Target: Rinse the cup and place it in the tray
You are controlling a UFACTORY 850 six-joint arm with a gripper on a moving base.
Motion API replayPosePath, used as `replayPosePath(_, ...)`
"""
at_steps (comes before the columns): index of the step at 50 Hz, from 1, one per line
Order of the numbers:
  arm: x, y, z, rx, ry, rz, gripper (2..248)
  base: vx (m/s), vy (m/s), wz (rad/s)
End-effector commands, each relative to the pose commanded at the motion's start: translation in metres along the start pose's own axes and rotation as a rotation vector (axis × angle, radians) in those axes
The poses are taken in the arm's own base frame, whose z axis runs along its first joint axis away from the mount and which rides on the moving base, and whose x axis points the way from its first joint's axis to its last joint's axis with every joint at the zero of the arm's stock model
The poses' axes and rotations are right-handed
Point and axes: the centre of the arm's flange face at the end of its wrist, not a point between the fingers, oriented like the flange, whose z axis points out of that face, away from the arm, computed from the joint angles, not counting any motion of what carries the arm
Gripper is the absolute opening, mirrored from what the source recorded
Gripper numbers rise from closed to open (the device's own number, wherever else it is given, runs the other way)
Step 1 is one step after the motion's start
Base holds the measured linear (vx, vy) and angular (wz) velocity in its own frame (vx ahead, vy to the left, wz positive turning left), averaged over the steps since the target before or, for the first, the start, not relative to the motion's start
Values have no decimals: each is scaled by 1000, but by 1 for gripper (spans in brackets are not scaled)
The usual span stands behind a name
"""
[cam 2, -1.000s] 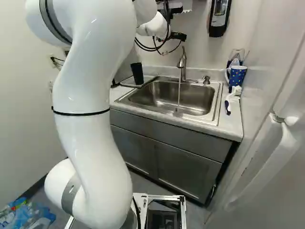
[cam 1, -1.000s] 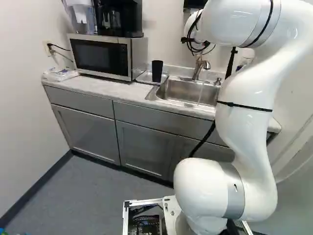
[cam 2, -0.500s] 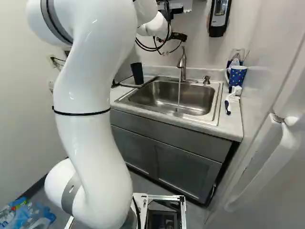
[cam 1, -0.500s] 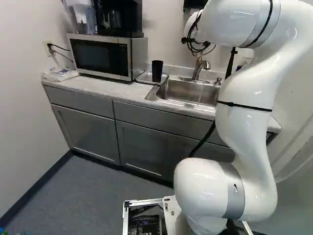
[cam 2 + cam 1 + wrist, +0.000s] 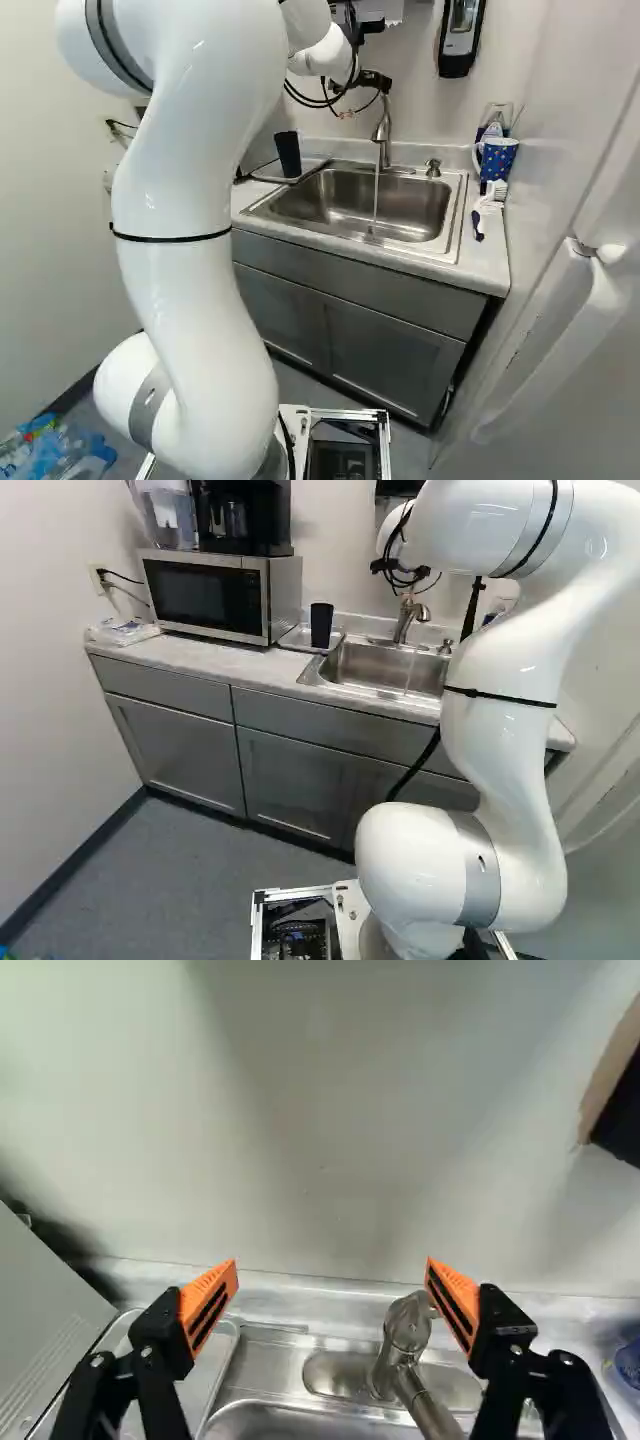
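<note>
Left base view: black tapered cup [image 5: 321, 626] stands on the shallow metal tray [image 5: 294, 639], left of the brushed-metal faucet [image 5: 405, 620]. Faucet's running, thin stream into the stainless sink [image 5: 350, 205] below. Black two-finger gripper [image 5: 374, 79] spread wide, above faucet.

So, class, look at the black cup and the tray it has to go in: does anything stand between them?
Nothing visible does: the cup already stands in the tray. The faucet rises off to one side, not between them.
</note>
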Motion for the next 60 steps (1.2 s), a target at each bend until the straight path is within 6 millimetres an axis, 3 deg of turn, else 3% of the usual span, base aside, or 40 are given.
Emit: replayPosePath(60,-13,3,-13,-7,-121,2,247,0,0,0)
